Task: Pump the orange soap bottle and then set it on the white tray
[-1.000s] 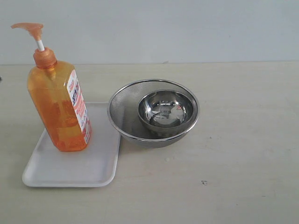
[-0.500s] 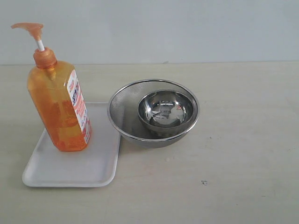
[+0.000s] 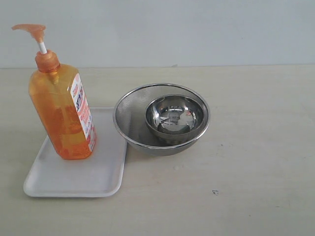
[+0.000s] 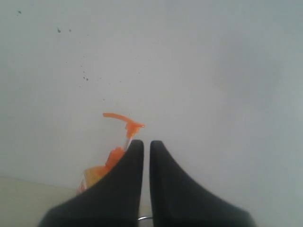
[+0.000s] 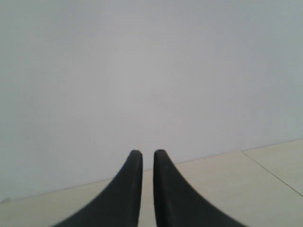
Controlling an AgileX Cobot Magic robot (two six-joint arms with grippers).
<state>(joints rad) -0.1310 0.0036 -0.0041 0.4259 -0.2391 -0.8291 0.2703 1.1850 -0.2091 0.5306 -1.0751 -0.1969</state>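
The orange soap bottle (image 3: pixel 63 115) stands upright on the back part of the white tray (image 3: pixel 74 177), at the left of the exterior view, its pump head (image 3: pixel 30 31) raised on the white stem. Neither gripper shows in the exterior view. In the left wrist view my left gripper (image 4: pixel 142 144) is shut with nothing between its black fingers, well back from the bottle (image 4: pixel 112 161), whose pump head (image 4: pixel 124 122) peeks out past them. My right gripper (image 5: pixel 144 154) is shut and empty, facing a bare wall and the table; the bottle and tray are out of that view.
A small steel bowl (image 3: pixel 174 117) sits inside a larger steel mesh bowl (image 3: pixel 130 115), whose side touches the tray's right edge. The beige table (image 3: pixel 256 162) stretches to the right and front. A pale wall stands behind.
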